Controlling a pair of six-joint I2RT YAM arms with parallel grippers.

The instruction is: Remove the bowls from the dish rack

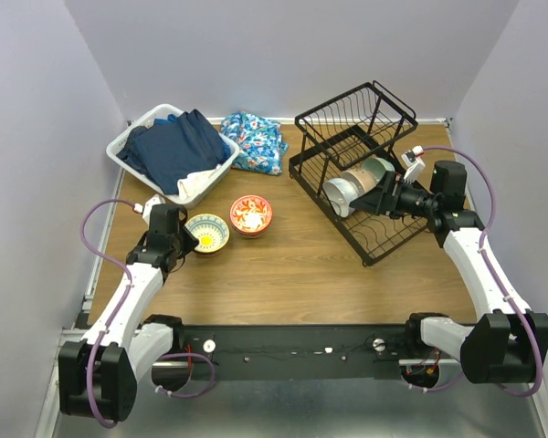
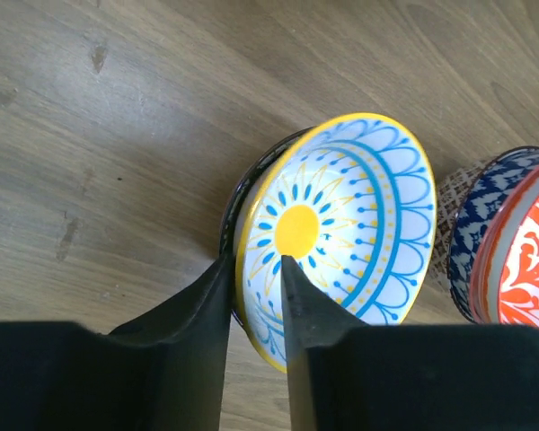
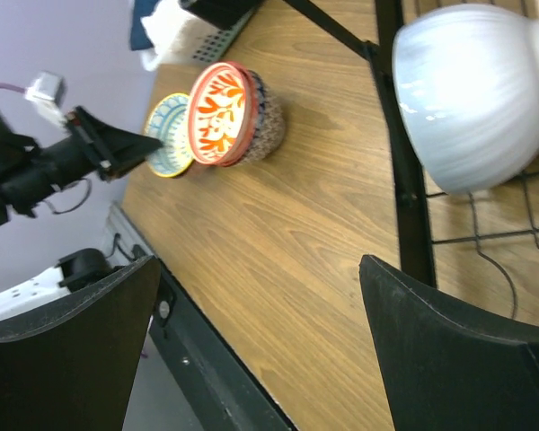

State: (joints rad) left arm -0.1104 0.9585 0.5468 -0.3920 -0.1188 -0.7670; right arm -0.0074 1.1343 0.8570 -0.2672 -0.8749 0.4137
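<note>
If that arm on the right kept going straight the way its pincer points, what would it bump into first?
Probably the pale bowl lying on its side in the dish rack, just ahead of the open right pincer. The rack's black frame is close too; depth is hard to judge.

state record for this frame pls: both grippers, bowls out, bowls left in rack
left gripper: slightly open, fingers either side of the yellow-rimmed bowl rim
right gripper: wide open, holding nothing, short of the pale bowl
on table: yellow-rimmed bowl; beside it the red-orange bowl, nested in a blue patterned bowl
in dish rack: stack of bowls lying on its side
task: unfinished
</note>
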